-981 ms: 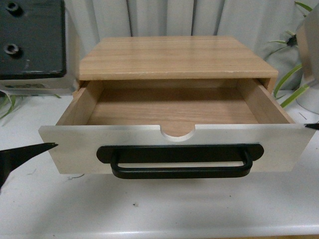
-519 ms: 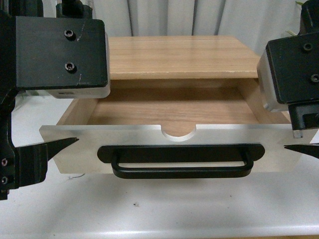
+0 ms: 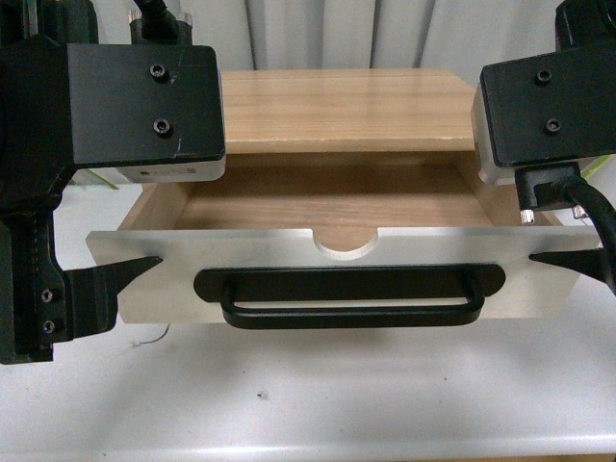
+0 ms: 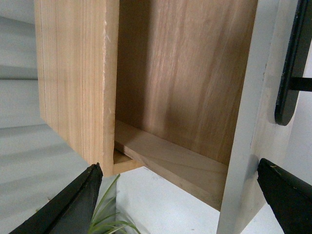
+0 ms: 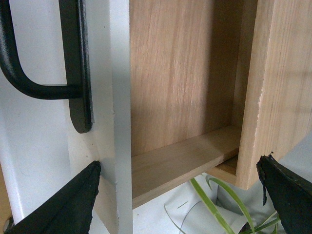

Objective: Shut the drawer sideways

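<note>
**Both arms closed in; drawer sat a little further back**

Both arms had come inward since half a second before, and the drawer point(image 3: 260, 252) had slid slightly deeper into the cabinet point(image 3: 346, 106), though most of its light wood interior was still exposed.

The left gripper point(image 4: 179, 163) was spread wide and held nothing. It straddled the drawer's left end: one black fingertip point(image 3: 144, 268) lay across the front of the white panel, and the other sat back beside the cabinet's side wall. The right gripper point(image 5: 179, 161) mirrored it, equally wide and empty. One fingertip point(image 3: 549, 260) pointed inward over the panel's right end, and the other was back past the cabinet's corner. In the wrist views each front finger appeared to meet the panel's face near its end, but firm contact could not be confirmed.

The drawer stood centred on the white table point(image 3: 318, 404), directly ahead and partly open. Its white front carried a long black bar handle point(image 3: 351, 298), with a semicircular notch point(image 3: 346, 245) cut in the top edge above it. The panel looked level and square to the cabinet.

The two wrist housings hung high at either side of the cabinet, with the fingers reaching down and inward toward the panel's ends. Green plant leaves point(image 5: 214, 207) showed beside the cabinet.
</note>
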### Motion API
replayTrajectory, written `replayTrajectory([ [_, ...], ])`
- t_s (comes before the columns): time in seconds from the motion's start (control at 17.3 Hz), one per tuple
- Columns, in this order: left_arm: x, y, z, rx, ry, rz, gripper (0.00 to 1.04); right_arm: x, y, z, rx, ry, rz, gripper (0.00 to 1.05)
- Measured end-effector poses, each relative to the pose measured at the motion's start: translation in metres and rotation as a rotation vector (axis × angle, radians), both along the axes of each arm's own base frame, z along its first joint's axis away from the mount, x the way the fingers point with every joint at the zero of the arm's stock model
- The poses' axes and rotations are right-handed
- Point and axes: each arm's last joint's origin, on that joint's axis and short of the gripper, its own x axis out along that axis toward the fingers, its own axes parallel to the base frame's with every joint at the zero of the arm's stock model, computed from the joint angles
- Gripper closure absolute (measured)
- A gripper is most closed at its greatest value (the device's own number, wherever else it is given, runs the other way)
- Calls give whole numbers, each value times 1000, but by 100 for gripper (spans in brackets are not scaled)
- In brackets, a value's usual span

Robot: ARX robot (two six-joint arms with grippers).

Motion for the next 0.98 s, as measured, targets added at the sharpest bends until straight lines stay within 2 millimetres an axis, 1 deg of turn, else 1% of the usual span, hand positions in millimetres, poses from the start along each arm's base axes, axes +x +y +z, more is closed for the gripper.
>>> replayTrajectory([
  [0.17, 8, 1, -3, -16, -28, 42, 7, 7, 0, 2, 9, -12, -13, 6],
  [0.46, 24, -4, -17, -40, -40, 92, 7, 25, -5, -6, 19, -16, -59, 6],
  [0.69, 37, -7, -17, -76, -103, 153, 7, 38, -7, -3, 50, -68, -89, 6],
  [0.87, 45, -10, -19, -88, -139, 187, 7, 51, -9, -9, 50, -72, -124, 6],
  [0.98, 53, -14, -21, -95, -174, 220, 7, 61, -8, -8, 52, -97, -136, 6],
])
